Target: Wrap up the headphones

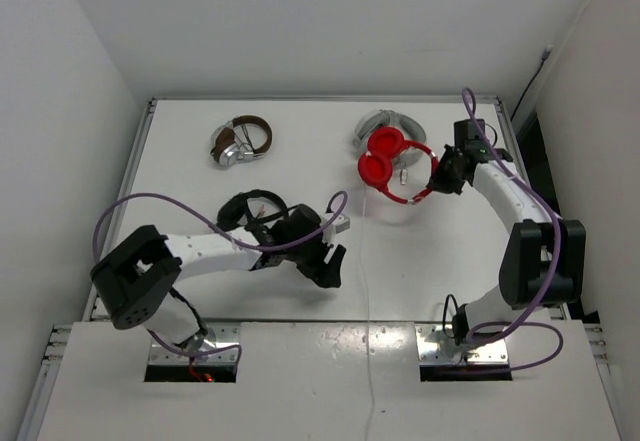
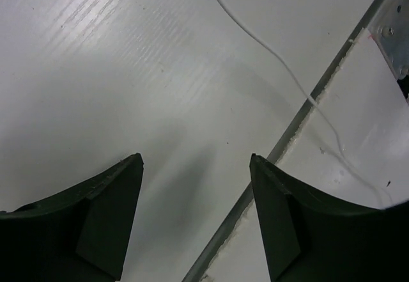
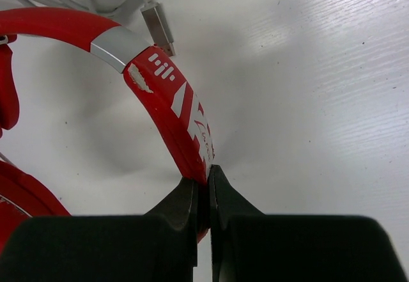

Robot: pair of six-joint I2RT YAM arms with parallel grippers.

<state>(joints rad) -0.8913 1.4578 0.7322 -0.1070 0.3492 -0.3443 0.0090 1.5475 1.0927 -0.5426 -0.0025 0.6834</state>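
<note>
**Headphones pinched at headband by right claw, left claw spread over bare table**

Top external:
- Red headphones [image 1: 385, 156] are held up above the far right part of the white table [image 1: 200, 91]. Both round earcups sit toward the centre, and the headband [image 1: 425, 166] arcs out to the right, so the long axis runs roughly left-right.
- Right claw [image 1: 445, 176] is at the outer end of that arc.
- A white-grey headset [image 1: 383, 121] touches the red one on its far side.
- A black headset [image 1: 245, 206] lies just beside the left arm, and a brown-and-silver one [image 1: 240, 141] sits far left.
- A thin white cable [image 1: 368, 301] runs from the red set toward the near edge.
- Left claw [image 1: 335, 259] is mid-table, just left of the cable.
- No writing is legible from here.

Left wrist:
- Left claw [image 2: 195, 160] has its jaws spread with nothing between them.
- The dark, matte, wedge-shaped fingers [image 2: 108, 231] hang over the white table, which has a fine grain.
- The cable [image 2: 268, 48] curves across the table and over a seam [image 2: 287, 135] between two boards. It lies beyond the fingertips and does not touch them.

Right wrist:
- Right claw [image 3: 208, 180] is pressed together on the headband [image 3: 172, 103], gripping the glossy red strip edge-on.
- The band carries a small white bar logo and slanted white lettering, too skewed to read, plus a white scuff [image 3: 139, 77].
- A brushed silver sleeve [image 3: 118, 45] joins two sections of the band.
- A silver plug [image 3: 156, 26] lies just beyond the band.
</note>
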